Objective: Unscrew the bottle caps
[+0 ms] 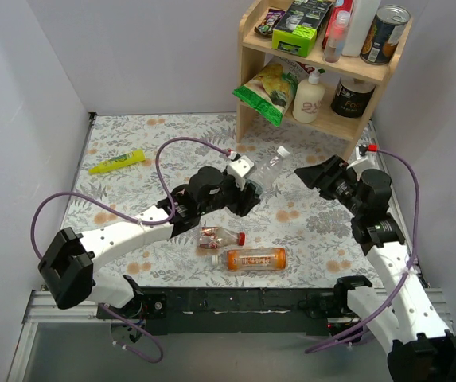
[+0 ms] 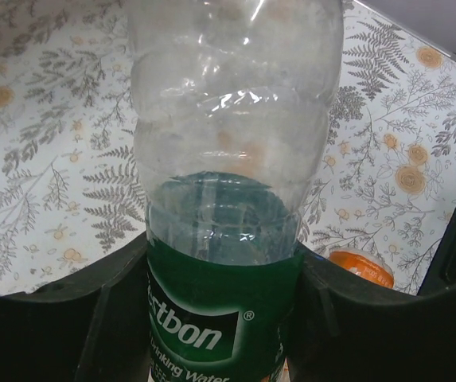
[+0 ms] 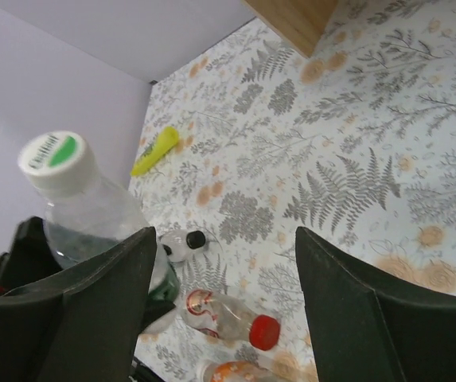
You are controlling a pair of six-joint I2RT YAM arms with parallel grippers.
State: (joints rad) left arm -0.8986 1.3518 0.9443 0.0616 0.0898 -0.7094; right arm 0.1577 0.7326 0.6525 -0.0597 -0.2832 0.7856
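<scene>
My left gripper point(image 1: 246, 193) is shut on the green-labelled clear bottle point(image 2: 222, 318) and holds it tilted up to the right, above the table. Its whitish cap point(image 1: 283, 151) has a green mark in the right wrist view point(image 3: 56, 156). My right gripper point(image 1: 309, 177) is open and empty, just right of that cap and apart from it. The reddish-labelled bottle point(image 1: 214, 237) with a red cap point(image 1: 241, 238) lies near the front. The orange bottle point(image 1: 256, 259) lies below it, whitish cap point(image 1: 216, 259) to the left. A black cap point(image 3: 196, 238) shows beside my left gripper; its bottle is mostly hidden.
A wooden shelf point(image 1: 318, 57) stands at the back right with tins, boxes, a snack bag point(image 1: 269, 91) and a white pump bottle point(image 1: 309, 97). A yellow tube point(image 1: 117, 161) lies at the far left. Grey walls close the left and back sides.
</scene>
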